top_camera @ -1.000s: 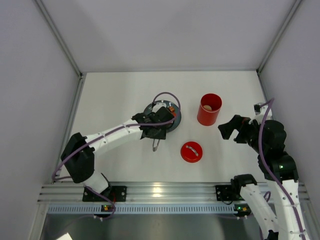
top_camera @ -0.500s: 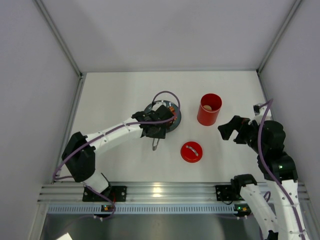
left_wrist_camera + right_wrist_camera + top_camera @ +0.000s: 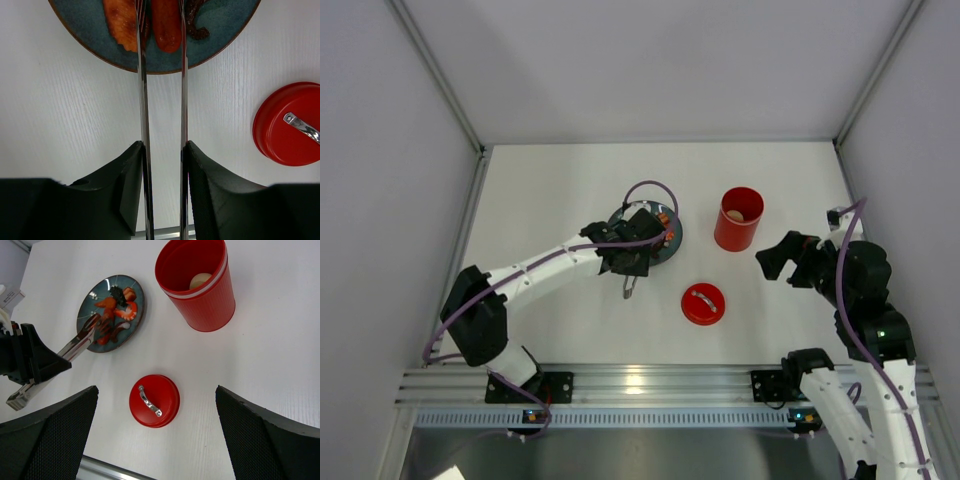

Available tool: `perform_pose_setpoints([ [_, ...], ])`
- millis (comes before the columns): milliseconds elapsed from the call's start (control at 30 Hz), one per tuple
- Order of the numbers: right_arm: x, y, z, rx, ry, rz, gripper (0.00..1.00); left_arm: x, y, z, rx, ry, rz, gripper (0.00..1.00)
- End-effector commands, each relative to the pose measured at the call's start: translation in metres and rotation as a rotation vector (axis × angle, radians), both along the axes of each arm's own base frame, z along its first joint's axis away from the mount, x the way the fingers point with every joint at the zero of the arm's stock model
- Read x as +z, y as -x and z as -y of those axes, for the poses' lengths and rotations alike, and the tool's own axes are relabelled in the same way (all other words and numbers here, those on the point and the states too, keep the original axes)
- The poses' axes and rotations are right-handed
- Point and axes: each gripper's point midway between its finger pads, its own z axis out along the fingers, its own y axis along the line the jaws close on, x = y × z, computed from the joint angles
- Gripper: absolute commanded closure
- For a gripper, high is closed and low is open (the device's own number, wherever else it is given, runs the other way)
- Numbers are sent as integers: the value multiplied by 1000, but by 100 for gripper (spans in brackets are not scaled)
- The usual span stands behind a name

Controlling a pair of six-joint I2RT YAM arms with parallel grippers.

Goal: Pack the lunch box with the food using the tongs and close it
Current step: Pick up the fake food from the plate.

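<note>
My left gripper [image 3: 162, 147] [image 3: 632, 252] is shut on the tongs [image 3: 142, 90], one finger pressing each slim arm. The tong tips reach onto the dark blue plate [image 3: 90, 25] and stand on either side of an orange-red piece of food [image 3: 167, 25]. Another orange piece [image 3: 120, 22] and a dark bit [image 3: 197, 30] lie beside it. The red lunch box [image 3: 739, 218] [image 3: 197, 282] stands open and upright with a beige disc [image 3: 200, 280] inside. Its red lid [image 3: 703, 304] [image 3: 154, 400] lies flat, handle up. My right gripper [image 3: 156, 390] [image 3: 775, 258] hangs open to the right of the lid with nothing in it.
The plate [image 3: 675, 240] sits left of the lunch box, half covered by my left wrist. White walls enclose the table at the back and on both sides. A metal rail [image 3: 640, 385] runs along the near edge.
My left wrist has shifted very slightly over the plate, and the tongs look squeezed a little narrower. The right arm has not moved.
</note>
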Motion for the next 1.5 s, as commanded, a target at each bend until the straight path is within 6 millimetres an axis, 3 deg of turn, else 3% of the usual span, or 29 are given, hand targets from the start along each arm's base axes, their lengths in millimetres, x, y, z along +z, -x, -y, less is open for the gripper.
perform_pose_setpoints([
  [0, 15, -5, 1, -6, -6, 52, 1, 4, -2, 2, -7, 16, 8, 57],
  [133, 16, -5, 1, -6, -7, 54, 1, 4, -3, 2, -8, 19, 8, 59],
  [267, 17, -6, 1, -3, -5, 56, 1, 9, -5, 3, -4, 26, 15, 72],
  [433, 19, -6, 0, -2, -7, 59, 0, 38, -10, 2, 11, 49, 73, 92],
  [567, 18, -5, 0, -3, -9, 55, 0, 60, -14, 1, 12, 67, 111, 98],
  [900, 16, -4, -1, -2, -19, 52, 0, 102, -19, 0, 17, 115, 189, 100],
  [1300, 14, -5, -2, 2, -24, 48, 0, 112, -23, 6, 14, 137, 209, 100],
  [1467, 12, -6, -3, 7, -28, 43, 1, 128, -23, 26, -36, 208, 246, 100],
])
